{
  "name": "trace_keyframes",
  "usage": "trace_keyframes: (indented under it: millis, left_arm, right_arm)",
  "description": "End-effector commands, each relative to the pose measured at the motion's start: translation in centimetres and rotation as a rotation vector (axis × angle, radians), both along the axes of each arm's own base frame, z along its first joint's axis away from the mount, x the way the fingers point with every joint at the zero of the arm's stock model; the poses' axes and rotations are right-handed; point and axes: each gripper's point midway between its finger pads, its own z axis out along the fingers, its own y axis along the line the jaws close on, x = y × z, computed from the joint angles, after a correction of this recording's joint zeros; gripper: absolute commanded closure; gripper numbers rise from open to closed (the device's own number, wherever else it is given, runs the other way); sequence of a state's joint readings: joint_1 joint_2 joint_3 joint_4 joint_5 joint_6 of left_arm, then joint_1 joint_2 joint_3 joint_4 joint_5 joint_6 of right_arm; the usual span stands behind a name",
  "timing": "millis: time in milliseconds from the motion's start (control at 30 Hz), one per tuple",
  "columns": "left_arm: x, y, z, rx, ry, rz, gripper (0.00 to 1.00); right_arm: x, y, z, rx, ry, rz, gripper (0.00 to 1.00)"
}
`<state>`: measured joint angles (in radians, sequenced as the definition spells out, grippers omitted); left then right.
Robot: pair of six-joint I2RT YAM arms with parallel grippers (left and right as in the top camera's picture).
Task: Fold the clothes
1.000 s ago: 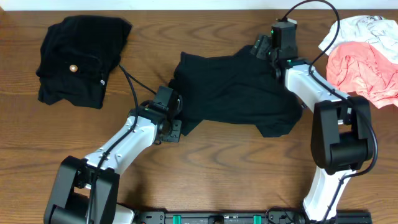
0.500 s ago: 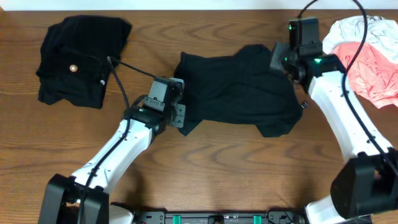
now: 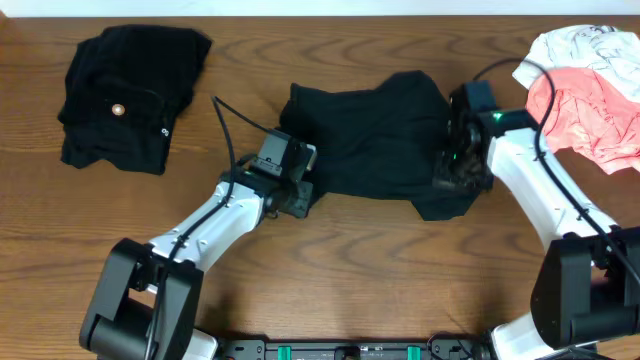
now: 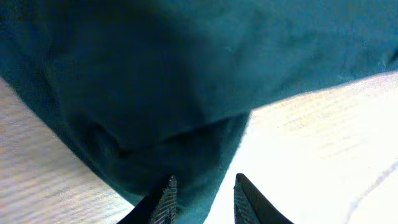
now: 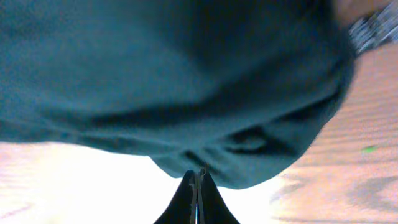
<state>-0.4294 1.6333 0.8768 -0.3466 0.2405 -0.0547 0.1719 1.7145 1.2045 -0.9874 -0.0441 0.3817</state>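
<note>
Black shirt (image 3: pixel 375 140) lies rumpled in the middle of the bench (image 3: pixel 350 280) — you have an arm at each side of it. Your left end effector (image 4: pixel 202 200) sits at the shirt's lower left corner, fingers spread, with the cloth's edge lying on the bench below them. Your right end effector (image 5: pixel 198 180) is at the shirt's right side, fingers pressed together with their tips in the air above the hem — you cannot tell whether any cloth is caught between them. Well apart at the far left lies a bunched black piece (image 3: pixel 130 95) with a small pale button (image 3: pixel 118 110). At the far right corner a pink garment (image 3: pixel 590 115) lies touching a white garment (image 3: pixel 580 45).
</note>
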Motion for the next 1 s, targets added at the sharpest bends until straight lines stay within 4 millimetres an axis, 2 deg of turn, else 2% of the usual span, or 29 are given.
trace_keyframes:
  millis: [0,133,300,433,600,833,967]
  left_arm:
    - [-0.5,-0.3,-0.3,0.008,0.022,-0.030,0.69]
    - [-1.2,0.1,-0.7,0.030,0.037,-0.066,0.68]
    - [-1.0,0.1,-1.1,0.028,0.014,-0.064,0.68]
    - [-0.6,-0.1,-1.0,0.022,-0.005,-0.066,0.68]
    - [0.0,0.1,-1.2,0.041,-0.030,-0.068,0.68]
    - [-0.8,0.5,-3.9,0.076,0.045,-0.080,0.69]
    - [-1.4,0.8,-5.0,0.092,0.084,-0.081,0.69]
  right_arm:
    - [-1.8,0.5,-1.6,0.036,0.065,0.014,0.99]
    - [-3.0,0.2,-2.6,0.026,0.097,0.000,0.99]
    - [-3.0,-0.3,-4.3,0.009,0.070,-0.035,0.99]
    - [-2.6,-1.1,-5.0,-0.038,0.037,-0.064,0.99]
    - [-1.4,-1.2,-5.4,-0.046,-0.025,-0.065,0.99]
    - [-1.2,-1.2,-6.3,-0.040,-0.055,-0.065,0.99]
    - [-2.2,-1.4,-7.1,-0.045,-0.030,-0.065,0.99]
